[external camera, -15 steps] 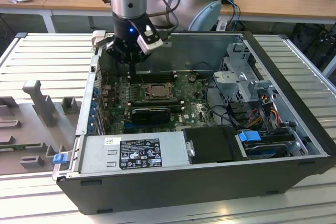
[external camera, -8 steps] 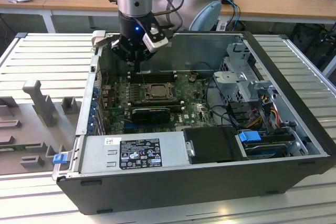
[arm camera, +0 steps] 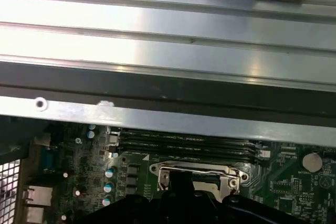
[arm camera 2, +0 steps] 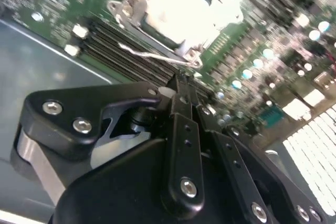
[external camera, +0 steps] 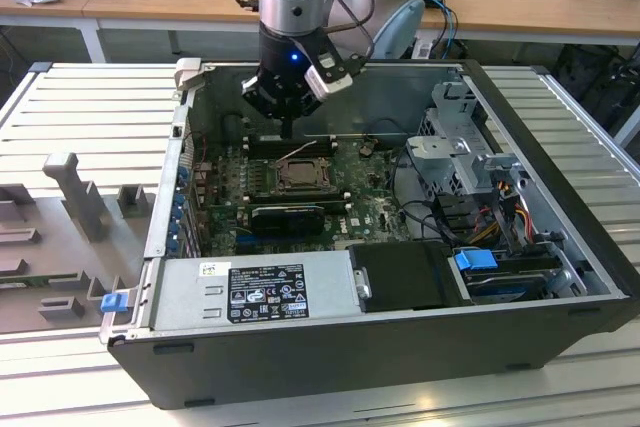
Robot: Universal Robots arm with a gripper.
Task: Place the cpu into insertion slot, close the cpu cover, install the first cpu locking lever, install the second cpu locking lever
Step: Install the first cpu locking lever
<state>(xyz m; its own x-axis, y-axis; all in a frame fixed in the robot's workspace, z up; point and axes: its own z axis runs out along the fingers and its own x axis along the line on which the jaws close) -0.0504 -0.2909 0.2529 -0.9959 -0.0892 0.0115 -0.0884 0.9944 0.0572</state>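
The gripper [external camera: 287, 130], fingers pinched together and seemingly empty, hangs at twelve o'clock of the insertion slot [external camera: 299, 176], just beside a raised locking lever [arm camera 2: 152, 54]; the cpu [arm camera 2: 185, 8] probably sits seated.

Arm vertical, hand [external camera: 287, 129] fingers pressed together

No wording is being made out anywhere. In the exterior view, a black label [external camera: 268, 293] crowded with white print and symbols is being shown on the silvery power supply [external camera: 255, 292], with a small white sticker [external camera: 214, 270] just beside it. Both are too fine to be read. In the first wrist view, tiny white markings are being shown on the green circuit board [arm camera: 294, 182] around the insertion slot [arm camera: 194, 178], equally illegible.
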